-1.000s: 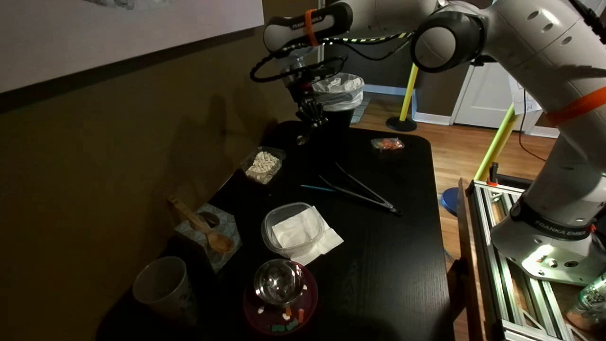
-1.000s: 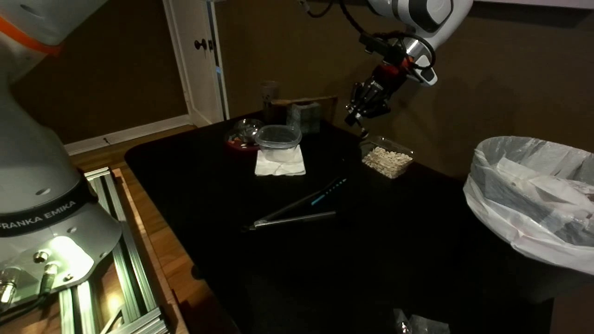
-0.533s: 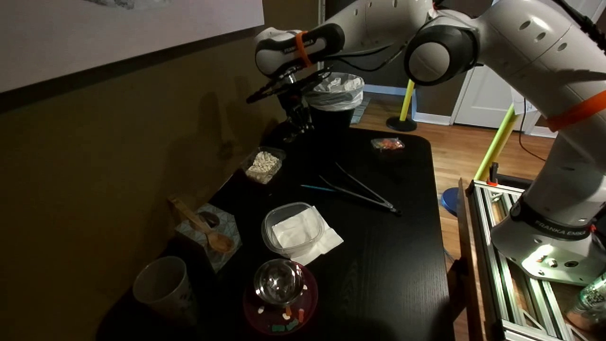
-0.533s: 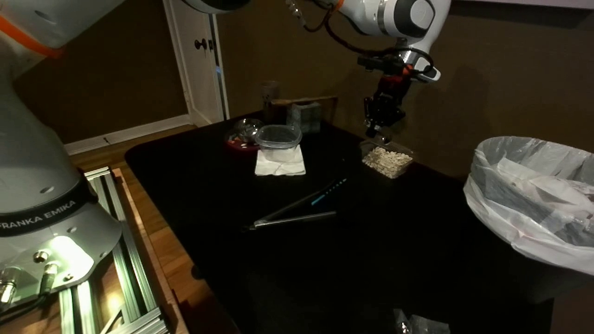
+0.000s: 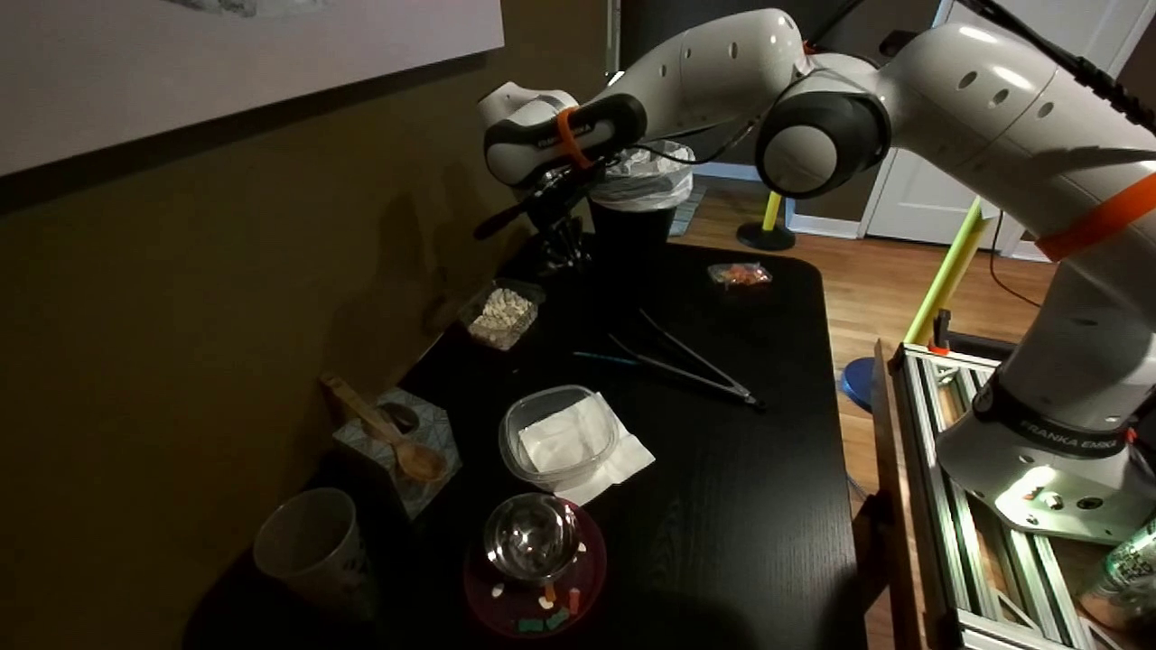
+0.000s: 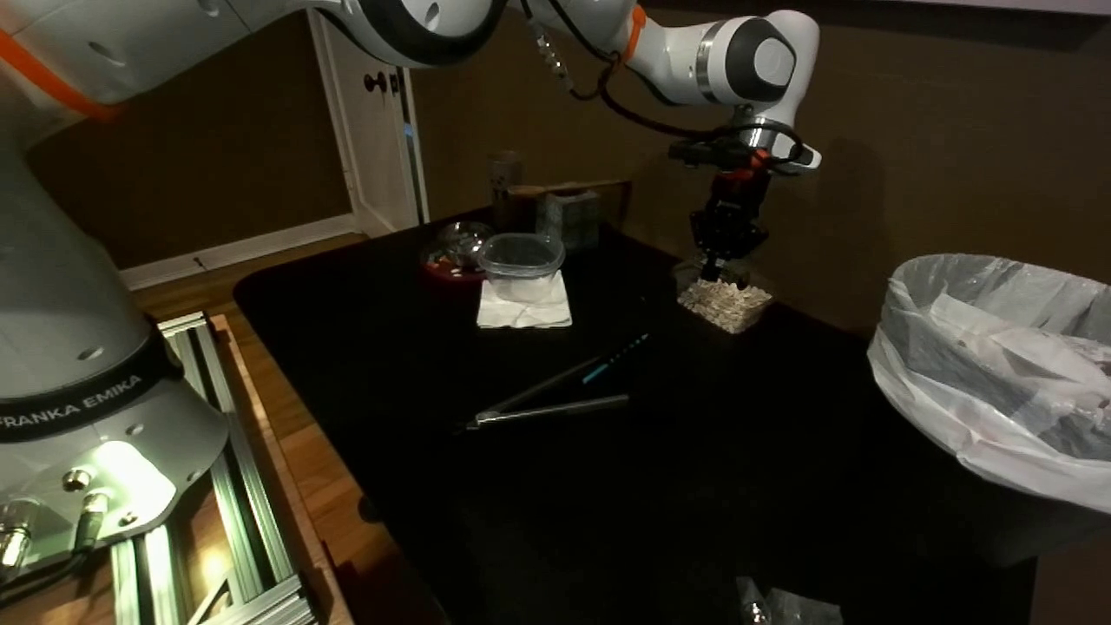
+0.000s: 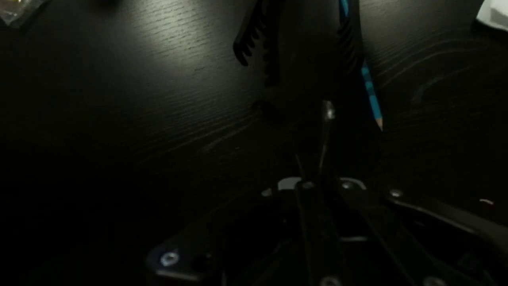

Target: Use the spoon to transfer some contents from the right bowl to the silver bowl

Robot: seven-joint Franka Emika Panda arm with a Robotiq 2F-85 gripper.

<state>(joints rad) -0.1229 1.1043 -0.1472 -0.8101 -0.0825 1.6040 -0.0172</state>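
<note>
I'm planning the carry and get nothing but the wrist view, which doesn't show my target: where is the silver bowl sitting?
Observer: In both exterior views, the silver bowl sits on a dark red plate.
Operator: Anything standing on the way there?
Observer: Yes, a clear tub stands roughly between the right bowl and the silver bowl, so a raised path is probably safer.

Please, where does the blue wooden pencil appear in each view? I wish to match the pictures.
In an exterior view: blue wooden pencil, slightly below centre.
In an exterior view: pencil, below and right of centre.
Wrist view: pencil, upper right, tip downward.
Shared landmark: silver tongs with black toothed tips, nearby.
</note>
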